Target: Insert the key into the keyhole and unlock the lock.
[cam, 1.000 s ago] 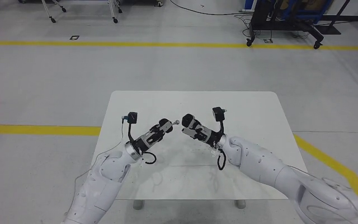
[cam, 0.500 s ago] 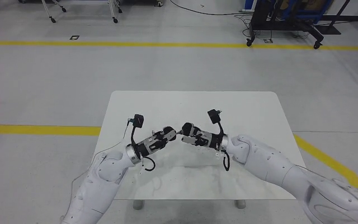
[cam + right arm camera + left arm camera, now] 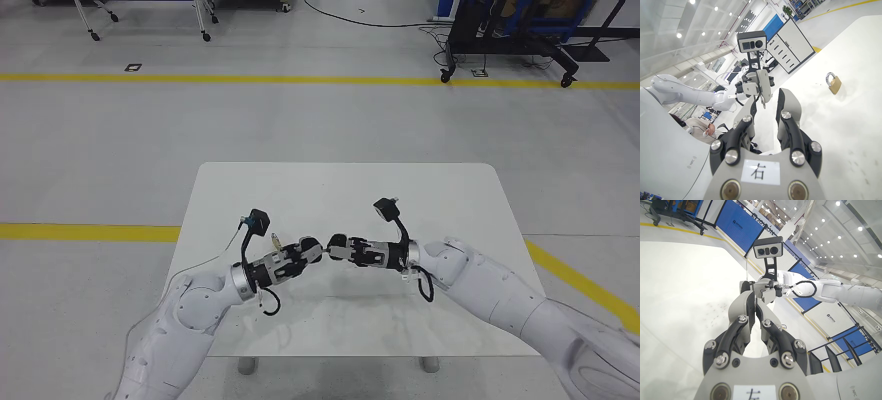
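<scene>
A white table (image 3: 450,190) with rounded corners is set on a pale grey floor (image 3: 130,140). One yellow floor line (image 3: 300,78) is painted beyond the table's far edge, and a second yellow line (image 3: 90,232) is met at its left side. A black wheeled rack (image 3: 510,45) is parked beyond the table's far right corner. Blue partition panels (image 3: 738,224) and a grey drawer cabinet (image 3: 791,47) are placed off the table, under rows of round ceiling lights (image 3: 838,237).

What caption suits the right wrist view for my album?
Open right gripper faces the left gripper pinching a key; a brass padlock lies apart on the table.
</scene>
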